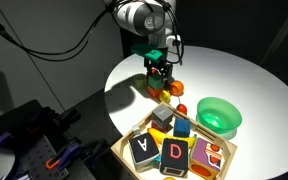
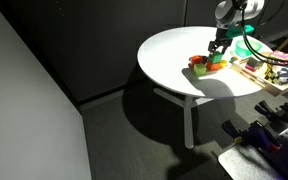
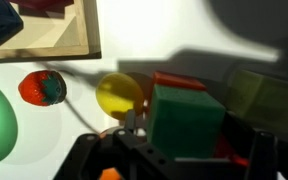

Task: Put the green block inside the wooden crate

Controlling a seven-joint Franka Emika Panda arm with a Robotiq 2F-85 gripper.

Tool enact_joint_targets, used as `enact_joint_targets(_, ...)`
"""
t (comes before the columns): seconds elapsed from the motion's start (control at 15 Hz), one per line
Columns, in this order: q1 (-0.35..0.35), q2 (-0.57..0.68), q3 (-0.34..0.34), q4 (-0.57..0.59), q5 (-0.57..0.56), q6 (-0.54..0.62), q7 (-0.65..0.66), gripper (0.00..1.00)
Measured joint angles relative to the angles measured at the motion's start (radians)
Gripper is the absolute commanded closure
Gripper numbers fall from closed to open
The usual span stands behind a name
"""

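Observation:
The green block point(image 3: 189, 120) fills the middle of the wrist view, sitting between my fingers among other blocks on the white round table point(image 1: 244, 75). My gripper point(image 3: 184, 135) is down over it and is only starting to close. In both exterior views the gripper point(image 1: 159, 75) point(image 2: 218, 55) is low over the block cluster, and the green block point(image 2: 212, 68) is on top of a red block. The wooden crate point(image 3: 44, 52) point(image 1: 122, 148) holds letter blocks and lies at the table's edge point(image 2: 269, 75).
A yellow ball point(image 3: 119, 95), a red block point(image 3: 179, 80) and an olive block point(image 3: 256, 90) crowd the green block. A red and teal toy point(image 3: 42, 88) lies nearer the crate. A green bowl point(image 1: 219, 115) stands beside the crate.

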Motion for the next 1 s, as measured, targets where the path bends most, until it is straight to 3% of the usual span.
enact_joint_targets(0.2,-0.001,0.012,0.000,0.007,0.000,0.000,0.000,0.66)
enact_joint_targets(0.47,-0.001,0.012,0.000,0.008,0.000,0.000,0.000,0.73)
enact_joint_targets(1.0,-0.011,-0.028,-0.001,0.000,0.000,-0.024,0.000,0.75)
